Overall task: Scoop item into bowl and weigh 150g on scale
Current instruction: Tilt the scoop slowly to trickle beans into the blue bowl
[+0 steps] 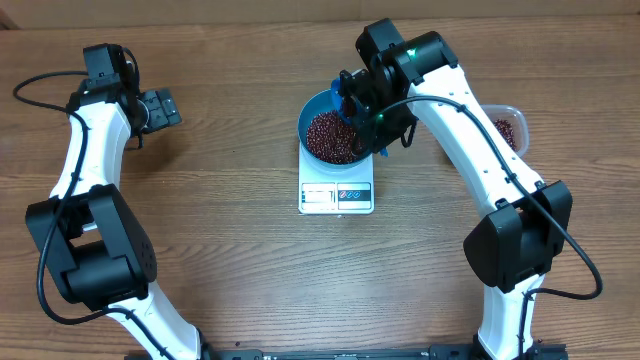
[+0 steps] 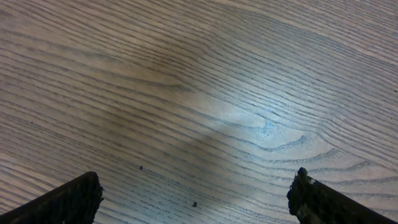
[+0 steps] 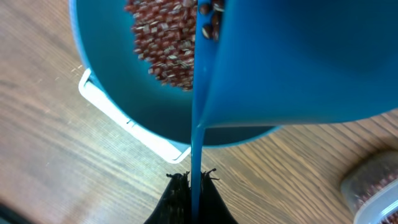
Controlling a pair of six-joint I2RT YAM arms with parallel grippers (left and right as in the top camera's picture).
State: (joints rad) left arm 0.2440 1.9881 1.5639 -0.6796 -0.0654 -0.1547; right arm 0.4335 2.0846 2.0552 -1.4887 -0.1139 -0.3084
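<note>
Jaws of the left gripper are spread wide over the bare wooden table, nothing held. The round glossy blue bowl is seated on the flat white square scale and well filled with small red-brown beans. A small blue plastic scoop, clamped by its handle in the right gripper, is tipped above them: pouring is judged in hand. Next, the display, unreadable here, is to be checked.

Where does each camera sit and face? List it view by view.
Overhead: above the table, looking down on the bowl on the scale; left arm, right arm show.
Left wrist: on left arm, facing the table; open left pincer shows.
Right wrist: on right arm, facing the bowl; right pincer shut on the scoop.
Shared: overhead and right wrist see bowl, scale.
</note>
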